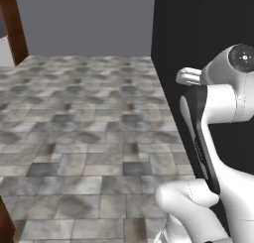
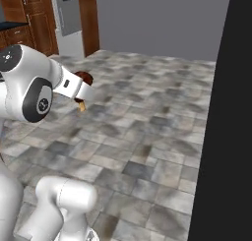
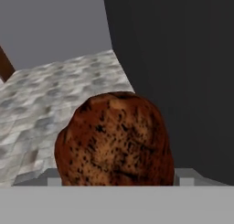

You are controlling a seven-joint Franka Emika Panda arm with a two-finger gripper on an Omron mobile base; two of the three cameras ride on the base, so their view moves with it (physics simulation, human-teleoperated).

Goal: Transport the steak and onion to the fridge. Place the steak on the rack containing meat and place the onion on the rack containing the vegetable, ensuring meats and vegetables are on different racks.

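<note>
The steak point(image 3: 114, 141) sits clamped in my end effector point(image 2: 83, 90), carried above the tiled floor point(image 1: 84, 138), the dark wall point(image 3: 183, 72) close on my right. I judge a jolt while driving could shake it loose, or my swing could clip that wall.

The steak point(image 3: 114, 141) is dark red-brown, speckled black. The floor point(image 1: 84, 138) is mottled grey stone tile. The wall point(image 1: 84, 21) is plain grey. The cabinets point(image 2: 34, 18) are reddish-brown wood.
</note>
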